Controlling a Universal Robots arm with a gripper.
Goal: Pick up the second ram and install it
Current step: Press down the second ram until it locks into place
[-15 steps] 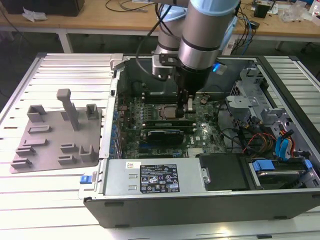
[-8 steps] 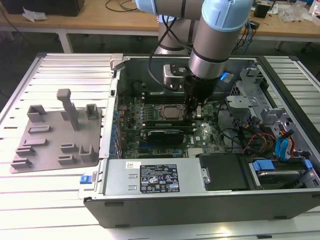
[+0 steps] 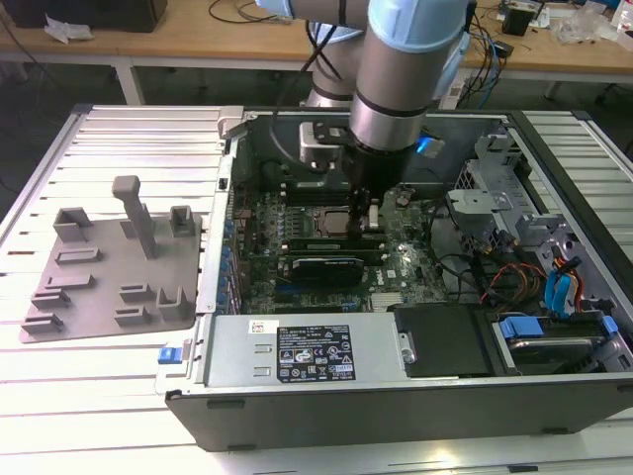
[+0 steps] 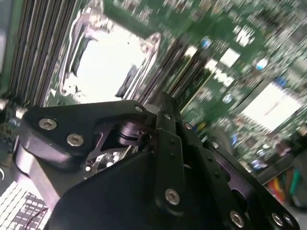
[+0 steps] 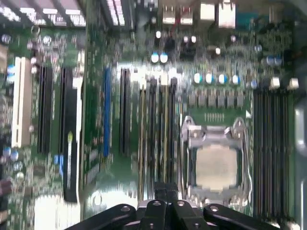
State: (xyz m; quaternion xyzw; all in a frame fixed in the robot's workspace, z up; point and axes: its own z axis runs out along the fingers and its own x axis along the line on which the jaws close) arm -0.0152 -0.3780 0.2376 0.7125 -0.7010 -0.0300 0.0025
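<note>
Exterior view staying evenly bright, soft shadows pooling inside computer case (image 3: pixel 396 396). Second wrist view smearing with motion blur. Processor chip (image 4: pixel 108 60) blowing out white in second wrist view; end effector (image 4: pixel 165 115) looming dark, in focus.

No text can be read with certainty. In the exterior view, the power supply (image 3: pixel 297 348) at the front wall of the computer case (image 3: pixel 396 411) carries a black label (image 3: pixel 315 358) with small white print and marks, and beside it a small white sticker (image 3: pixel 259 328) with red; both are illegible.
</note>
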